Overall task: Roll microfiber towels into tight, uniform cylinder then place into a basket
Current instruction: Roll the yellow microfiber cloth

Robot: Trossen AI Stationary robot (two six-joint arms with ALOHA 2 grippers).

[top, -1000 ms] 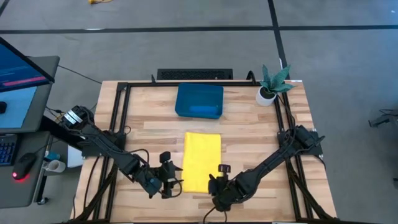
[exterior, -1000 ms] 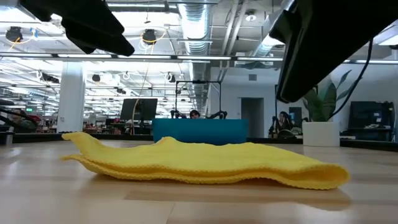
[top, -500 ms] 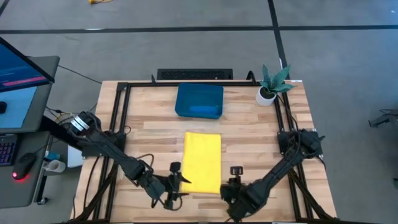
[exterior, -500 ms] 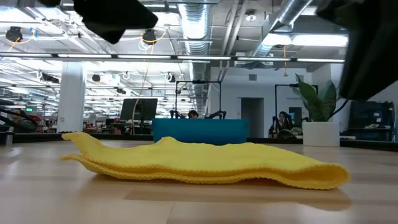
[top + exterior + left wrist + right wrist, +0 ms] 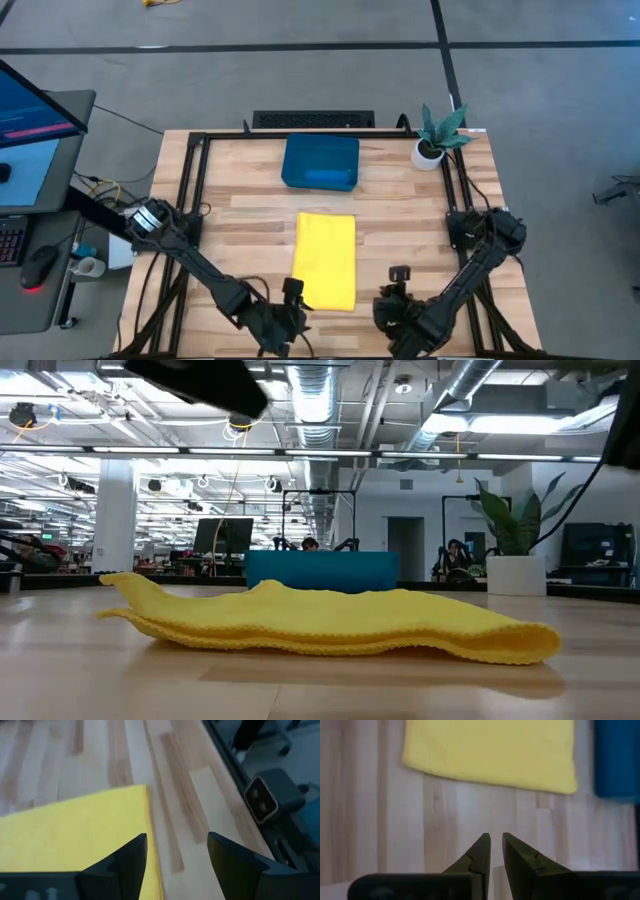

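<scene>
The yellow towel (image 5: 325, 260) lies folded into a long strip on the middle of the table; seen from table height, the towel (image 5: 330, 625) rests flat in stacked layers. The teal basket (image 5: 300, 150) stands at the far side with a blue towel roll (image 5: 328, 177) lying inside. My left gripper (image 5: 177, 852) is open just beyond the yellow towel's near-left corner (image 5: 142, 790), touching nothing. My right gripper (image 5: 496, 851), fingers nearly together with nothing between them, hangs over bare wood off the towel's near-right corner (image 5: 412, 760).
A small white pot with a green plant (image 5: 432, 148) stands at the far right corner. A black frame rail (image 5: 190, 190) runs along the table's sides. Bare wood lies to the left and right of the yellow towel.
The left gripper has drawn back toward the table's near edge. It has shifted only slightly rightward by the towel's near-left corner, and the right one has moved rightward away from the towel. At table height the right arm has mostly slid out of the picture. The yellow towel has stayed put.
</scene>
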